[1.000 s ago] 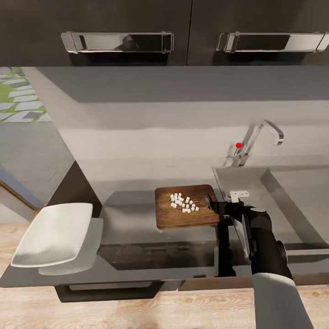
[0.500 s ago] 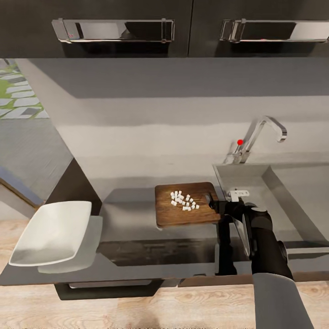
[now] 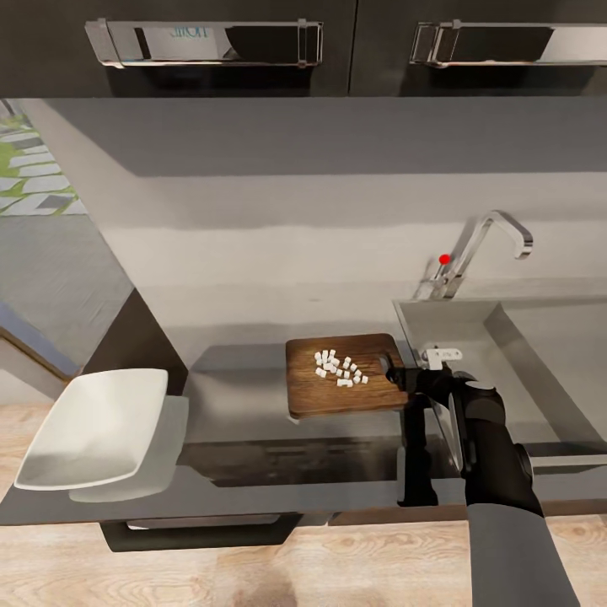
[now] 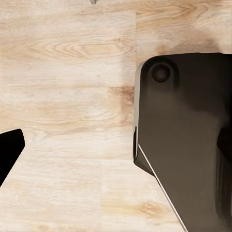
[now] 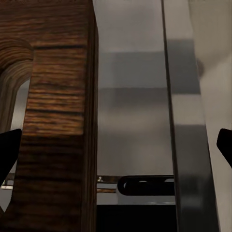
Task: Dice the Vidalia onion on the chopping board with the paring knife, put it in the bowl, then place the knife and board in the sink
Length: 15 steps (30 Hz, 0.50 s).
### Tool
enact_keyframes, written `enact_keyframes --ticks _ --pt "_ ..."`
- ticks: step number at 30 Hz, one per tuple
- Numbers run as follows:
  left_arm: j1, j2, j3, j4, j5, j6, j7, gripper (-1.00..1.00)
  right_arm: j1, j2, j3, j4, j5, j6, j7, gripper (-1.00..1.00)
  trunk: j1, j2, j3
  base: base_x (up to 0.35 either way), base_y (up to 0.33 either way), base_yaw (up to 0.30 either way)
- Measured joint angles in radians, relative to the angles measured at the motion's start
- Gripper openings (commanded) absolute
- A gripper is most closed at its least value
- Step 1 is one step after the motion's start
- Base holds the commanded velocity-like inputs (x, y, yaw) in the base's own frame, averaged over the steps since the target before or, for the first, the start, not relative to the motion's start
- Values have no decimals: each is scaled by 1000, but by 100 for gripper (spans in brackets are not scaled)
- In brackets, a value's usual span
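The dark wooden chopping board (image 3: 320, 398) lies on the grey countertop (image 3: 240, 396), just left of the sink (image 3: 506, 362). A heap of several pale diced onion pieces (image 3: 339, 369) sits on the board's far half. My right gripper (image 3: 394, 371) is at the slot-handle end of the board, jaws spread wide. In the right wrist view the board's edge and slot (image 5: 58, 121) lie between the fingertips of the open right gripper (image 5: 116, 145). The white bowl (image 3: 93, 426) rests at the counter's left end. The paring knife is out of view. My left gripper (image 4: 116, 150) hangs over the floor.
The chrome faucet (image 3: 482, 244) with its red dot rises behind the sink. Dark wall cabinets with steel handles (image 3: 202, 42) hang overhead. The left wrist view has light wood floor (image 4: 67, 72) and a dark part of the robot's base (image 4: 188, 135).
The head view has shifted slightly, sliding the cabinets upward in the picture. The board, onion pieces, bowl and right gripper keep their places relative to one another.
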State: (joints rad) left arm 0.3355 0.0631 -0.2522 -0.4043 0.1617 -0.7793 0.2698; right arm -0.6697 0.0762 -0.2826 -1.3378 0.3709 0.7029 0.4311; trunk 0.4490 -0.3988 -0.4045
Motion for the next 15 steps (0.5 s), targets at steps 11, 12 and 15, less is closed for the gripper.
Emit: enact_keyframes --ticks 11,12,15 --pt "0 0 0 0 0 0 0 100 0 1 0 -1 4 -1 1 100 0 0 0 0 0 0" --pt "0 0 0 0 0 0 0 100 0 1 0 -1 4 -1 1 100 0 0 0 0 0 0" --pt "0 0 0 0 0 0 0 100 0 1 0 0 5 -2 1 100 0 0 1 0 0 0"
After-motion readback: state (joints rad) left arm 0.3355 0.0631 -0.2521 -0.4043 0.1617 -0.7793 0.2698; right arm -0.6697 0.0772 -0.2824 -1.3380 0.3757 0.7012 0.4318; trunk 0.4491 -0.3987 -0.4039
